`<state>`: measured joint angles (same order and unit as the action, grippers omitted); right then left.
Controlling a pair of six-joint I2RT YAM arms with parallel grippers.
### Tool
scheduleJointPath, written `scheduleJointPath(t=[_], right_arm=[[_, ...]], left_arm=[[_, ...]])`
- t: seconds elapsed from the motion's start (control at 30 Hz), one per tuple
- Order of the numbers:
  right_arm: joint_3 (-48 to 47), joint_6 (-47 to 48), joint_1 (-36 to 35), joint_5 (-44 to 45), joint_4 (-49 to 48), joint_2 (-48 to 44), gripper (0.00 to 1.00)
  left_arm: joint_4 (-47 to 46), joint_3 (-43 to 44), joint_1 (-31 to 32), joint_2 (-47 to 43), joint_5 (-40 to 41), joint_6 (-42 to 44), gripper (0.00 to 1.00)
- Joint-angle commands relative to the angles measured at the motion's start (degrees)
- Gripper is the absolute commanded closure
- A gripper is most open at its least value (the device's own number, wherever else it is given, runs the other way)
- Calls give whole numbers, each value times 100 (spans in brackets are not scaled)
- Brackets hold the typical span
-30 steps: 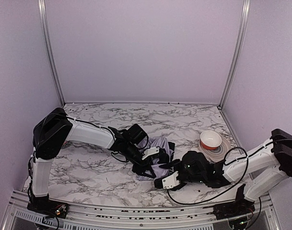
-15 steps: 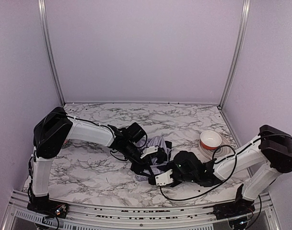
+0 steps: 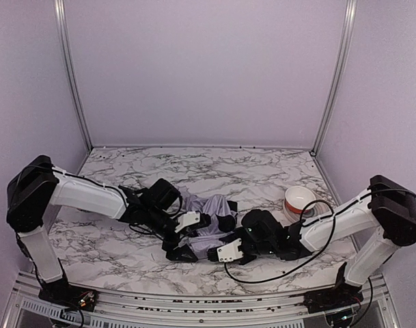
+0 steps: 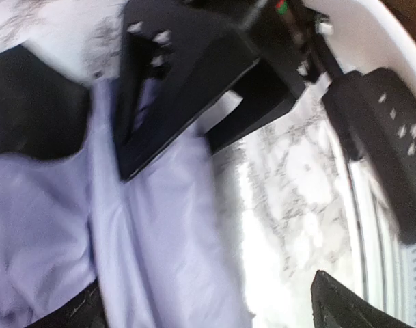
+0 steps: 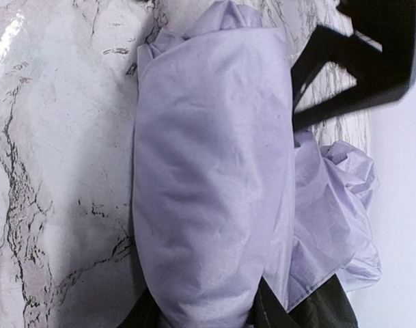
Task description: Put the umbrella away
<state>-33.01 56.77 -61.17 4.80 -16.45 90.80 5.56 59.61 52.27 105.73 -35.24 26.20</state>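
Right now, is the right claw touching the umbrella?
Touching. In the right wrist view the umbrella runs down between both fingers of the right claw, pressed against them.

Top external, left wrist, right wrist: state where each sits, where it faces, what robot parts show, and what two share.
Top external: above and behind the bases, facing down over the marble-patterned table; the left arm and right arm reach the pale lavender fabric umbrella.
Left wrist: on the left arm, facing the umbrella close up; dark jaw tips at the bottom edge.
Right wrist: on the right arm, facing down at the rolled umbrella; jaws flank it below.
Shared: both wrist views show lavender fabric on marble.
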Motion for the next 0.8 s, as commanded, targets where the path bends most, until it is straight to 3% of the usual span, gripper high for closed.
scheduleJointPath(t=[0.0, 0.1, 0.2, 0.33, 0.43, 0.57, 0.63, 0.77], right_arm=[[-188, -198, 119, -516, 1346, 149, 94], [-456, -371, 151, -606, 1757, 385, 95], [-683, -585, 185, -515, 2100, 665, 95], [-1346, -1294, 336, -863, 2855, 959, 93], [-2211, -1860, 597, -1790, 3949, 1472, 89], [-2943, -2262, 744, -2339, 4988, 2184, 90], [-3116, -2353, 818, -2649, 5279, 2422, 91], [-3407, -2516, 1041, -3666, 5704, 2670, 91]], left_arm=[[-1467, -1444, -339, -1234, 1596, -446, 1], [-2906, -2505, -332, -2211, 2014, -393, 1], [-3632, -3202, -301, -2936, 2062, -277, 1], [-3633, -3569, 398, -3446, 2796, 412, 5], [-3616, -3749, 1010, -3704, 3633, 915, 7], [-3567, -3850, 1319, -3853, 4049, 1190, 15], [-3501, -3833, 1374, -3733, 4182, 1366, 18], [-3195, -3514, 1567, -2936, 5026, 1848, 16]])
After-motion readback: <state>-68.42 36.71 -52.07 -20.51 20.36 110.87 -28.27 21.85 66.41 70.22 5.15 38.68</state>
